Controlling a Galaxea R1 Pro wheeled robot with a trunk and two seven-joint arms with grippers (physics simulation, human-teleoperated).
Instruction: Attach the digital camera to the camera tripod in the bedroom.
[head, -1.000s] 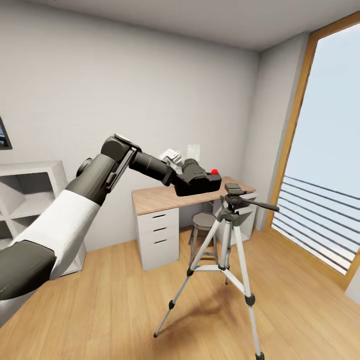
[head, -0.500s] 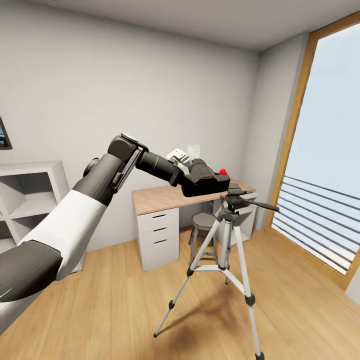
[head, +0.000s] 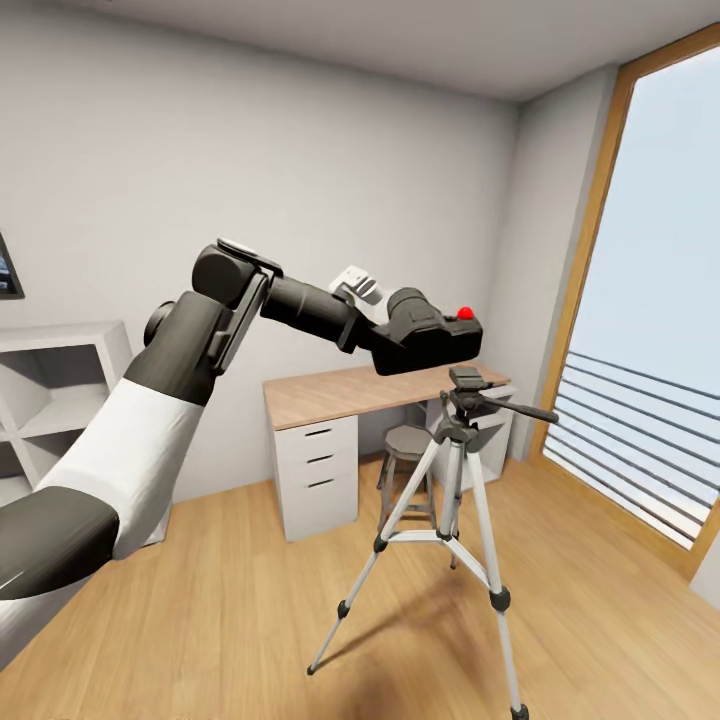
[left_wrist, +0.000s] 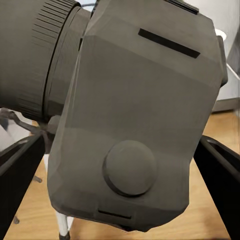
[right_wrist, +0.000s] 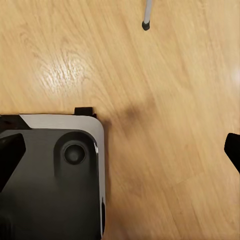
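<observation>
Digital camera (head: 432, 338) held mid-frame, clamped between the left gripper's (left_wrist: 120, 165) dark fingers (left_wrist: 17, 175), just above and apart from the camera tripod (head: 455, 470) head. Behind, wood-topped desk (head: 330, 395) and stool (head: 405, 445). Right gripper (right_wrist: 120, 150) spread wide over wood floor (right_wrist: 165, 100), holding nothing.

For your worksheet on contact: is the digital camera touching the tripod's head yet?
Apart. The head view shows wall and desk between the digital camera, held in the left gripper, and the camera tripod head below.
</observation>
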